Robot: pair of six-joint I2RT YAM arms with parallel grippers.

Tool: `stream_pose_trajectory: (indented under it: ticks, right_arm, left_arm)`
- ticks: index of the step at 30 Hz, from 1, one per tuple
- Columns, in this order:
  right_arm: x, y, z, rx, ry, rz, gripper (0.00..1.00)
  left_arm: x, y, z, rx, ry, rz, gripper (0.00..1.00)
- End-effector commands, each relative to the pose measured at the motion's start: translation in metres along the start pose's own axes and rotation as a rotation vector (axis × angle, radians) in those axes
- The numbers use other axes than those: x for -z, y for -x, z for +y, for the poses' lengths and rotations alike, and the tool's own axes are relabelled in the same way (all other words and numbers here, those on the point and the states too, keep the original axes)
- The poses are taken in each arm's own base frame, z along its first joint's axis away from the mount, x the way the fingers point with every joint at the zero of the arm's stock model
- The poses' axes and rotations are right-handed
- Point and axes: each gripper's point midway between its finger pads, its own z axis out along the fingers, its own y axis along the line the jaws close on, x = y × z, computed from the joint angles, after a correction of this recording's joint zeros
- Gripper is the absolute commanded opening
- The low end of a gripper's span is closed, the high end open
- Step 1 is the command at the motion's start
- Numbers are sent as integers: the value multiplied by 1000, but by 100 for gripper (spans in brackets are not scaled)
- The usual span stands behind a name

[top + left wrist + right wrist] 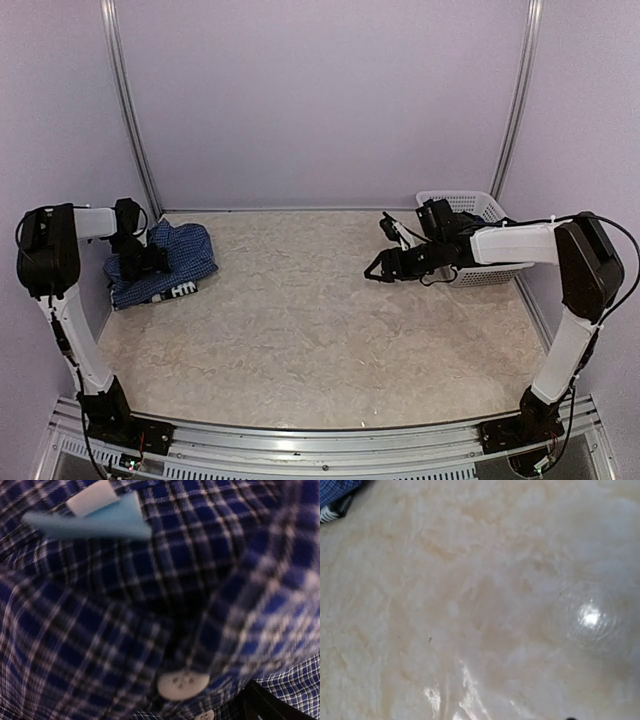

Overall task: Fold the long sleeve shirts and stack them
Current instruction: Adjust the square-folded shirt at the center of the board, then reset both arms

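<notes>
The long sleeve shirts lie in a pile at the table's far left. The blue checked shirt [178, 250] is on top, and a black-and-white edge [183, 289] of the other one shows beneath it. My left gripper [140, 264] sits down on the blue shirt with its jaws spread. In the left wrist view the blue checked cloth [100, 630] fills the picture, with a white button [183, 685] and a pale blue label [95, 520]. My right gripper [382, 246] hovers open over bare table at the right, holding nothing. The right wrist view catches a corner of the blue shirt [335, 489].
A white plastic basket [478, 208] stands at the back right, just behind the right arm's wrist. The marbled tabletop [300, 320] stretches between the two arms. Purple walls close the back and sides.
</notes>
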Motion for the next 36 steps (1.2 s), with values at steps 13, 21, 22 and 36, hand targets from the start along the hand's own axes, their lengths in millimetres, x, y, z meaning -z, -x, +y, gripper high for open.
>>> stream_pose_trajectory:
  ticks: [13, 21, 22, 36]
  right_arm:
    - [50, 21, -11, 86, -231, -100, 83]
    - [133, 64, -8, 95, -416, -315, 99]
    - [144, 70, -5, 102, -421, -342, 100]
    - [240, 115, 15, 278, -621, -554, 100]
  left_arm:
    - [163, 74, -37, -65, -12, -542, 99]
    - [257, 65, -40, 81, -234, -827, 99]
    - [261, 61, -45, 73, -303, -834, 99]
    - [355, 18, -95, -135, -247, -1124, 99]
